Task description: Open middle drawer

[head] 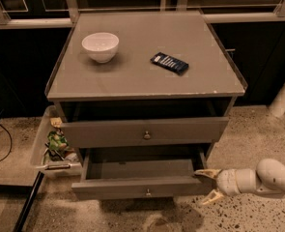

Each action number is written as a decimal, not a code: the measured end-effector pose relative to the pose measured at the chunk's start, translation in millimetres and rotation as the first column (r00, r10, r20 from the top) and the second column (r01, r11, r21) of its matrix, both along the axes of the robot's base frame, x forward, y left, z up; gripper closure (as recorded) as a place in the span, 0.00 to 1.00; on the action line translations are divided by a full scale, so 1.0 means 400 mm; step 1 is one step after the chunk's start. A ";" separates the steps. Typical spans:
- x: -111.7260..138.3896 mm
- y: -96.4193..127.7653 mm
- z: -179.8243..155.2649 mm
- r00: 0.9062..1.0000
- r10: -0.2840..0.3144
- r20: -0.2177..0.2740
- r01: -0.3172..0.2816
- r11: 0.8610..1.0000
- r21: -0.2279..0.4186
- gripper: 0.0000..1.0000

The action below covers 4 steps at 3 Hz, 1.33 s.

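Note:
The grey cabinet (pixel 147 76) shows two drawer fronts. The upper one (pixel 108 132) has a round knob and stands slightly out. Below it the middle drawer (pixel 132 187) is pulled well out, with its empty inside showing and its small metal knob (pixel 148 193) at the centre. The lowest drawer is hidden beneath it. My gripper (pixel 207 185) is at the right end of the middle drawer's front. It is open, with one finger (pixel 205 173) above the front's corner and the other below it.
A white bowl (pixel 100 46) and a dark blue packet (pixel 169 63) lie on the cabinet top. A clear bin (pixel 48 146) with snack packets stands on the floor at the left. A white post (pixel 283 98) is at the right. A black cable (pixel 4 149) runs at the far left.

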<state>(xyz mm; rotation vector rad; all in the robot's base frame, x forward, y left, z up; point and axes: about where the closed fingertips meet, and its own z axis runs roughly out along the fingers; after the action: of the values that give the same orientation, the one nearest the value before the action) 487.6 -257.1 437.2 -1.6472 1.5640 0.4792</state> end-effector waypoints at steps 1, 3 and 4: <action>0.000 0.000 0.000 1.000 0.000 0.000 0.000 1.000 0.000 0.01; 0.012 0.019 -0.034 1.000 0.001 -0.015 -0.001 1.000 -0.026 0.00; 0.024 0.039 -0.080 0.999 0.006 -0.045 -0.008 0.999 -0.054 0.00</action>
<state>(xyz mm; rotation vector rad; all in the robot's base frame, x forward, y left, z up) 497.1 -241.6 405.2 -1.6934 1.6170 0.4841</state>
